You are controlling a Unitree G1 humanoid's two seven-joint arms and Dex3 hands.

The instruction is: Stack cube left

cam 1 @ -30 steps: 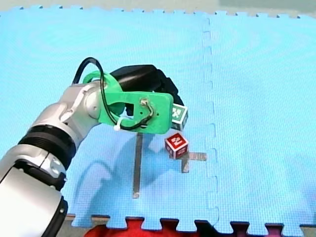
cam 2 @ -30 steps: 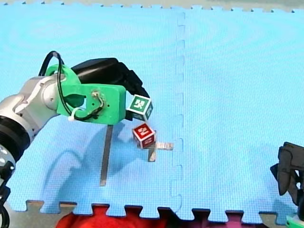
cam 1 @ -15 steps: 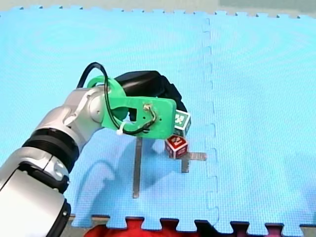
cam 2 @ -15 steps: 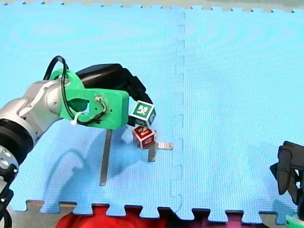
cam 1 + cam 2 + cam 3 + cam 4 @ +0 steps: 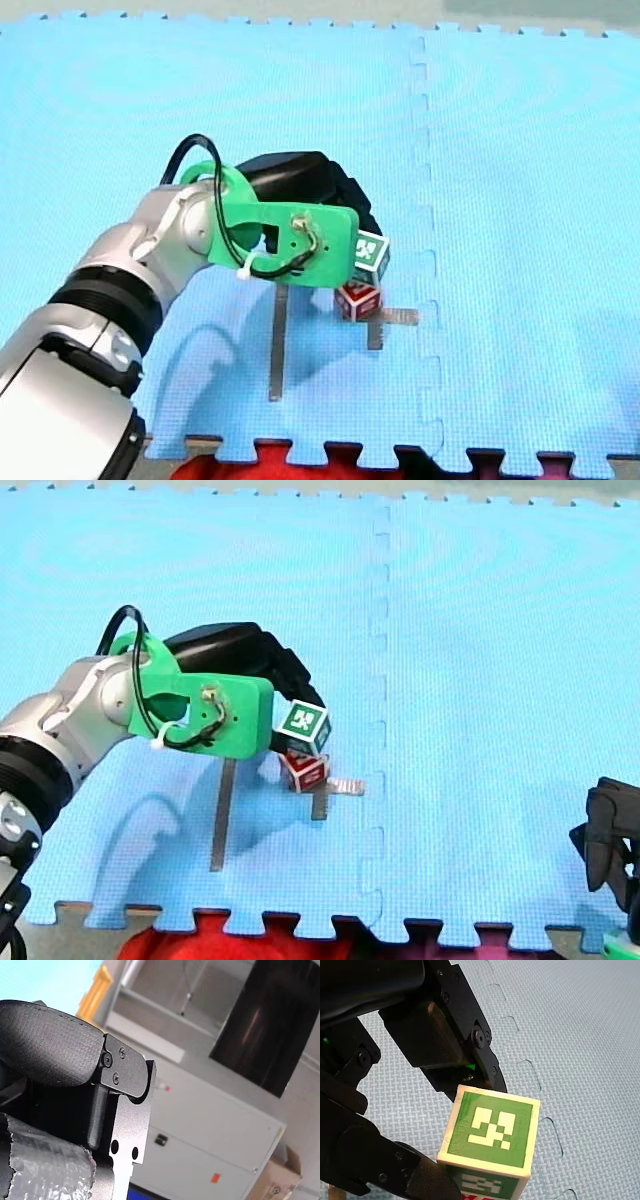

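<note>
**Green cube held right over the red one, not yet let go**

The left robot hand (image 5: 320, 185) reaches in over the blue foam mat (image 5: 520, 180) that covers the worktop and pinches the green cube (image 5: 305, 723) between its dark fingers (image 5: 440, 1035). In the second wrist view the fingers press on opposite sides of the cube. That leaves its patterned top and its underside free, which suits setting it down flat on another block.

The red cube (image 5: 305, 772) sits on the mat directly beneath, at the crossing of two short grey tape strips (image 5: 395, 317). These strips look like a marker for the stacking spot, and a longer tape strip (image 5: 278, 340) lies just to one side. The green cube is almost squarely above the red one, tilted slightly. Whether its underside already touches the red top cannot be told from these views.

The task looks close to its end, with the placing step under way. What remains is probably a small levelling, a gentle settle and a release without nudging the lower cube sideways. A tilted release could tip the green cube off.

The right robot hand (image 5: 612, 835) is at the near right edge of the mat, well apart from the cubes. Whether it is spread or curled cannot be told.
</note>
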